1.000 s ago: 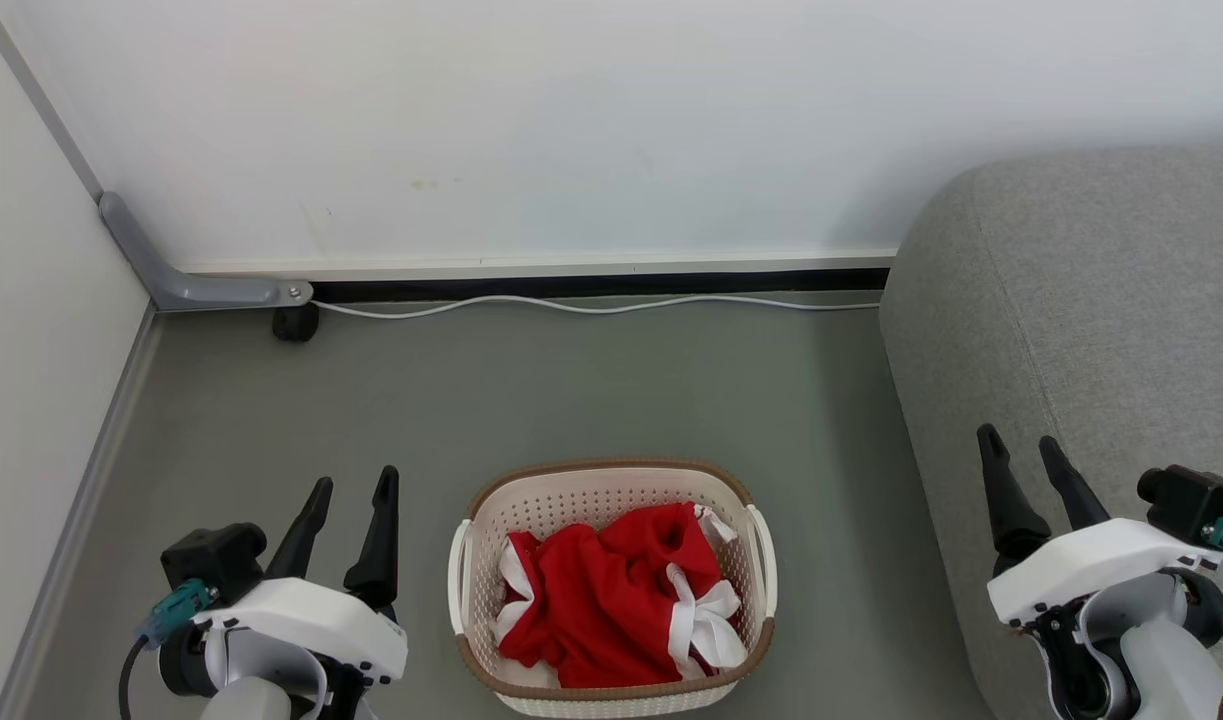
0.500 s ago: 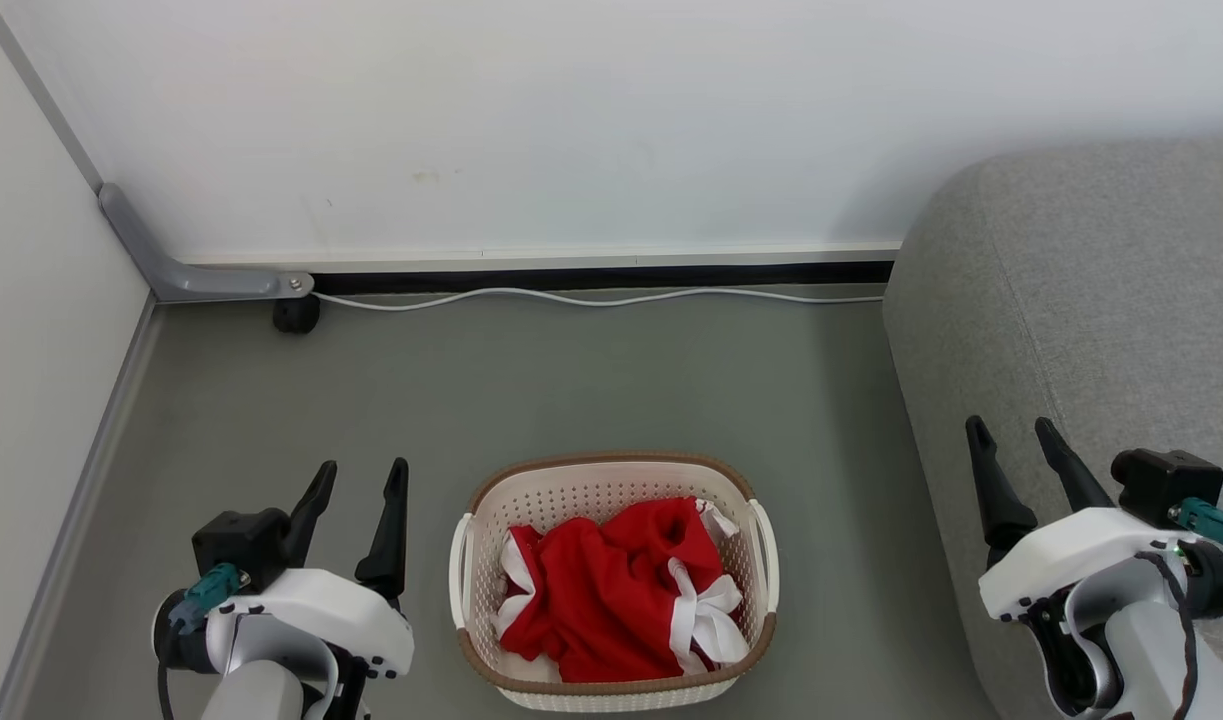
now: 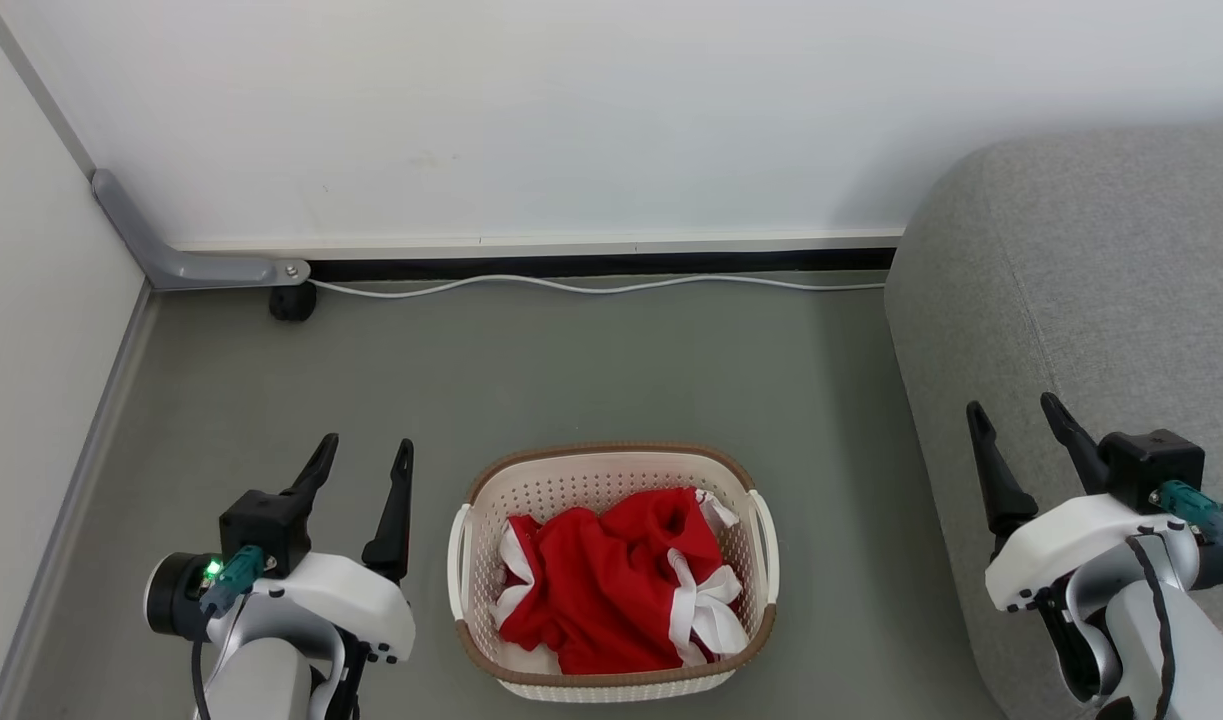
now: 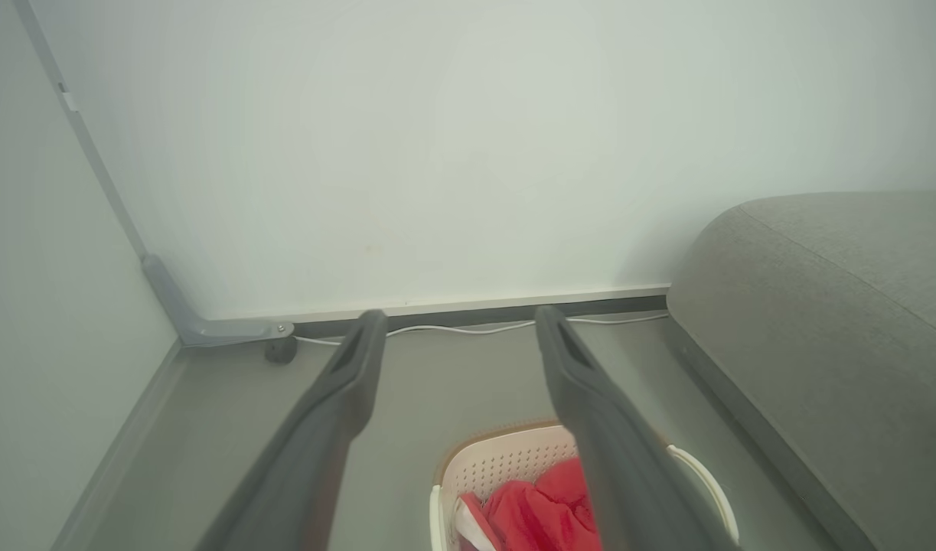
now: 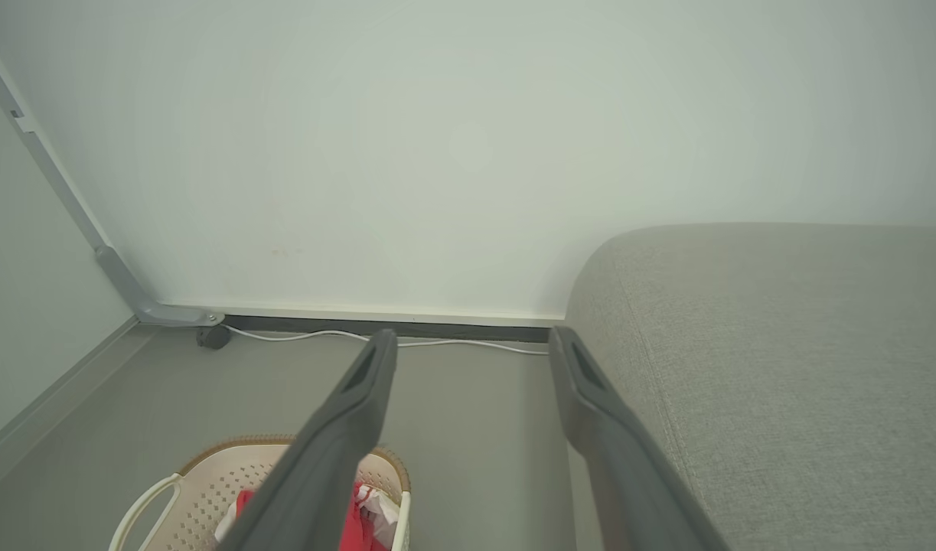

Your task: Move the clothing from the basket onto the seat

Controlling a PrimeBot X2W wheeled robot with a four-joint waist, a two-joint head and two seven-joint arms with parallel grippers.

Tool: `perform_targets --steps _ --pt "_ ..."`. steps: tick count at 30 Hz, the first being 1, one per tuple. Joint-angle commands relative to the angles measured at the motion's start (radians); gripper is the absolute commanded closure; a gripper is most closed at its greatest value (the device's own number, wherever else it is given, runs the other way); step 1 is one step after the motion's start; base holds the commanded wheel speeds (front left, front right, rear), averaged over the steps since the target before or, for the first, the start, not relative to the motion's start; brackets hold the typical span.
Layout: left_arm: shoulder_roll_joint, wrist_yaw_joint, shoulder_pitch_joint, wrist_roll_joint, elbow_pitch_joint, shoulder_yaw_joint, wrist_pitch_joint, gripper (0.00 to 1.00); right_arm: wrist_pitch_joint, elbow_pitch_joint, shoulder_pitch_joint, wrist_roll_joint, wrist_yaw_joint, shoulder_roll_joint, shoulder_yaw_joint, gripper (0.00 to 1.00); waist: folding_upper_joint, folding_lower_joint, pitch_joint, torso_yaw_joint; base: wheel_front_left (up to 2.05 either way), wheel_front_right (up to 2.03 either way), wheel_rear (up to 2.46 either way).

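Bright red clothing (image 3: 611,592) with white bands lies bunched in a cream perforated basket (image 3: 601,476) with a brown rim, standing on the grey floor at the bottom middle of the head view. The grey seat (image 3: 1101,290) fills the right side. My left gripper (image 3: 366,455) hangs open left of the basket, apart from it, nothing between its fingers. My right gripper (image 3: 1013,418) stands open over the seat's left edge, also empty. In the left wrist view the basket (image 4: 506,468) and clothing (image 4: 544,514) lie low between the fingers (image 4: 337,413). The right wrist view shows the basket (image 5: 230,478) at lower left and the seat (image 5: 781,360) at right.
A white wall (image 3: 571,120) closes the back, a side wall (image 3: 31,350) the left. A white cable (image 3: 591,287) runs along the baseboard, and a grey bracket (image 3: 191,268) with a small black wheel (image 3: 293,303) sits in the corner. Bare floor (image 3: 591,370) lies between basket and wall.
The head view has tilted slightly, shifting the scene up. Both arms have shifted a little and turned their wrists; both grippers stay open. Basket and clothing have not moved.
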Motion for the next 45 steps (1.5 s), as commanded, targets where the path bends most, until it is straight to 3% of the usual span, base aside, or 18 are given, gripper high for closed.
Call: perform_targets --steps 1,5,16,29,45 --pt "0.014 0.014 -0.056 0.036 -0.016 0.032 -0.015 0.0 -0.021 -0.013 -0.036 -0.03 0.007 -0.014 0.022 0.0 0.0 0.0 0.001 0.0 0.0 0.0 0.0" --pt "0.013 0.014 -0.065 0.078 -0.011 0.036 -0.025 0.0 -0.031 -0.007 -0.047 -0.074 0.007 -0.02 0.025 0.0 0.0 0.0 0.006 -0.001 0.0 0.0 0.0" --pt "0.007 0.031 -0.059 0.046 0.0 0.083 -0.025 0.0 -0.031 -0.018 -0.039 -0.088 0.007 0.003 -0.062 0.0 0.0 0.0 0.014 0.0 0.0 0.0 0.0" --pt "0.004 0.027 -0.061 0.038 -0.003 0.086 -0.025 0.0 -0.031 -0.058 -0.039 -0.091 0.007 0.01 -0.083 0.0 0.0 0.0 0.04 0.0 0.0 0.0 0.0" --pt "0.004 0.052 -0.142 -0.061 -0.032 -0.048 -0.025 0.0 -0.031 -0.221 -0.114 -0.081 0.007 -0.018 -0.15 0.0 0.0 0.0 0.299 0.005 0.0 0.0 0.0"
